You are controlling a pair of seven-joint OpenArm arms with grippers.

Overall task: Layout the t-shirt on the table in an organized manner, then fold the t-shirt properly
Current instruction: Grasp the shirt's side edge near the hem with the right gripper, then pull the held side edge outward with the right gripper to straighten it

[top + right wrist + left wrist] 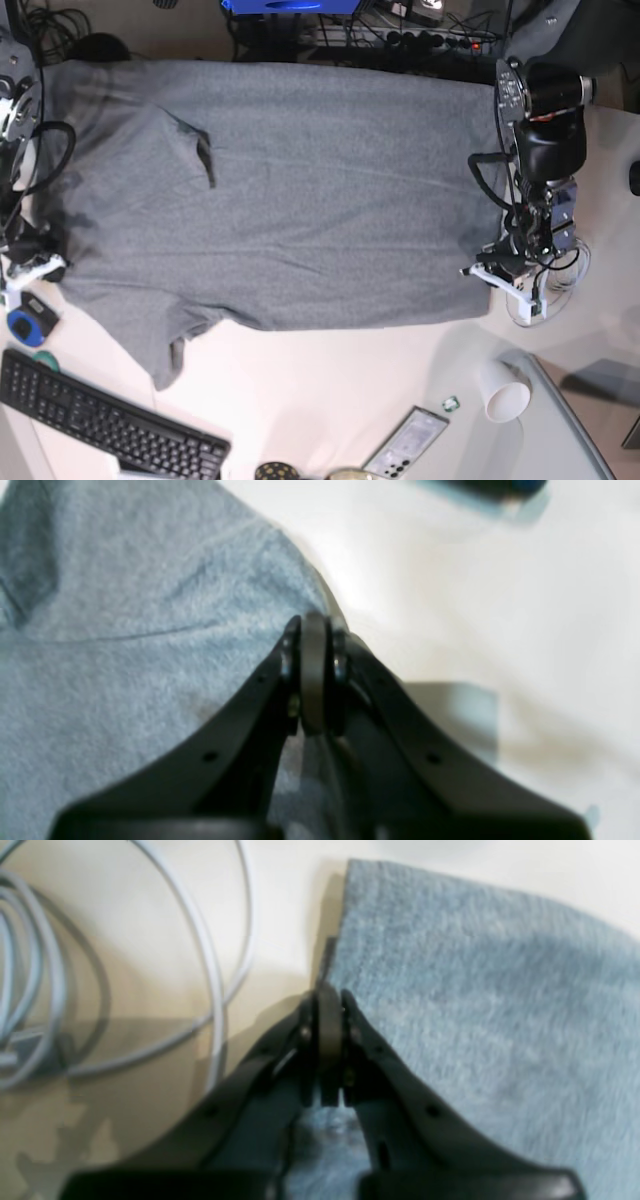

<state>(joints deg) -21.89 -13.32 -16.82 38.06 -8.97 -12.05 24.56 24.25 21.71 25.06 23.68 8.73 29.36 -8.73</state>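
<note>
The grey t-shirt (300, 200) lies spread flat across the white table (330, 380), with a sleeve hanging toward the front left. My left gripper (327, 990) is shut on the t-shirt (475, 990) at its edge, with cloth showing between the fingers; in the base view this gripper (492, 270) sits at the shirt's right front corner. My right gripper (314, 625) is shut on the t-shirt (125, 630) at its edge, beside bare table (475, 605). In the base view it (42, 267) stands at the shirt's left side.
A coil of pale cables (100, 990) lies beside the left gripper. At the front are a black keyboard (100, 425), a white cup (505, 390), a flat phone-like device (405, 440) and a grey glass panel (575, 420). A black-and-blue boxy device sits front left.
</note>
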